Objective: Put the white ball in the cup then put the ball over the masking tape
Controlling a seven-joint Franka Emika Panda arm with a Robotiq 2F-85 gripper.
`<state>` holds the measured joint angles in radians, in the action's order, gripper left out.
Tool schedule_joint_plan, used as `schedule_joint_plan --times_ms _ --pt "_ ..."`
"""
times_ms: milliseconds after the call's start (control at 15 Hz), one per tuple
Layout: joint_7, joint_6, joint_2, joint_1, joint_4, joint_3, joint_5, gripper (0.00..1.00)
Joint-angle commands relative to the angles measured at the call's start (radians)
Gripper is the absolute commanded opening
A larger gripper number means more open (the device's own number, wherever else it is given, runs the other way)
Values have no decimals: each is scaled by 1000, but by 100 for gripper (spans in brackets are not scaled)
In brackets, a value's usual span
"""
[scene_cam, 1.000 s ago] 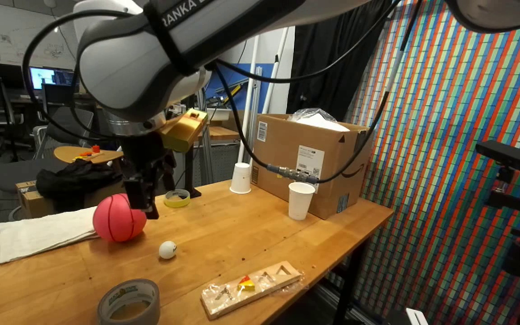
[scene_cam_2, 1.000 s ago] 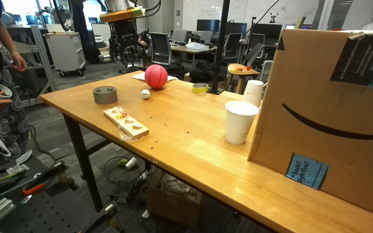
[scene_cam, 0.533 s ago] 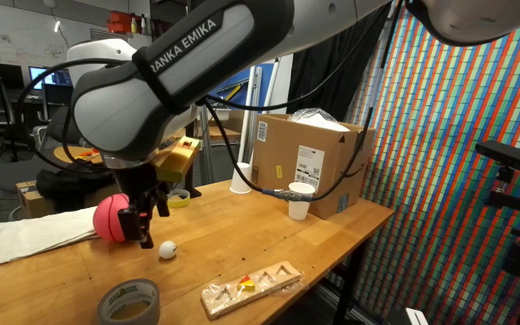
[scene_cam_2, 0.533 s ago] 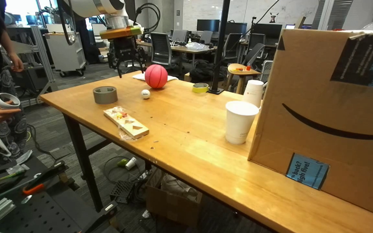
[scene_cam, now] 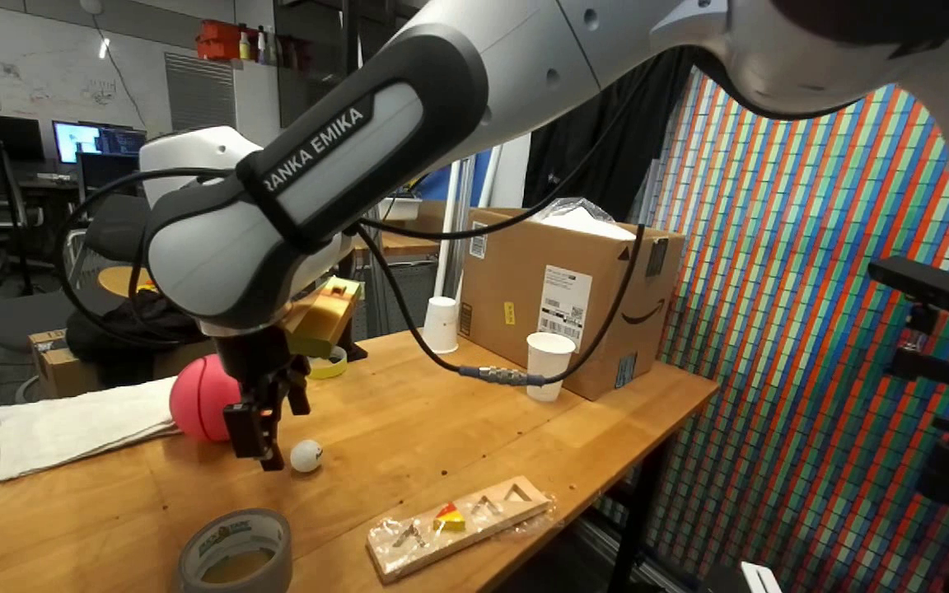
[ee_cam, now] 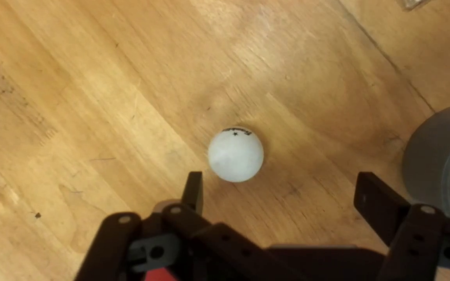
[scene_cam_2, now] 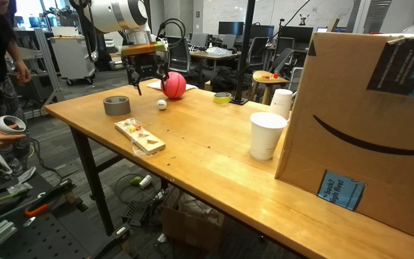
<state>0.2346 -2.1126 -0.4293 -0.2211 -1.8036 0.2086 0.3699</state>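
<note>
Okay so my gripper (ee_cam: pixel 279 183) is hovering low over the wooden table (scene_cam_2: pixel 199 172), holding nothing, fingers (ee_cam: pixel 194 191) spread wide. The little white ball (ee_cam: pixel 235 156) sits on the wood apart from the fingertips, at about 10 o'clock from the gap between them in my wrist view. Stick a clock face on that ball in an exterior view: the red ball (scene_cam_2: pixel 175 85) is near it at 1 o'clock, right by a white cloth (scene_cam: pixel 83 428), the gray tape roll (scene_cam_2: pixel 117 108) lies flat at 9, and the low yellow-green roll (scene_cam_2: pixel 222 100) is at about 3. Can't tell which roll counts as the masking tape, tbh. The upright white paper cup (scene_cam_2: pixel 266 138) is well off, between 3 and 4, just beside the cardboard box (scene_cam_2: pixel 365 122), with an upside-down cup (scene_cam_2: pixel 281 100) farther back around 3. A long wooden board (scene_cam_2: pixel 140 136) with triangle cutouts is at 7, some clear plastic on it.
</note>
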Motion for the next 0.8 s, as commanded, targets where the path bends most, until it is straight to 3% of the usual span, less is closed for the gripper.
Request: schedule_joint_plan --times_ms 0,467,533,600,733 --pt "42 9 -60 -3 74 -24 -5 100" --pt "51 20 -115 2 100 -48 -11 100" --pt "50 20 -117 3 101 -50 -12 75" --pt "50 19 -120 3 103 -50 -14 74" --pt "50 22 -120 3 106 -49 -15 58"
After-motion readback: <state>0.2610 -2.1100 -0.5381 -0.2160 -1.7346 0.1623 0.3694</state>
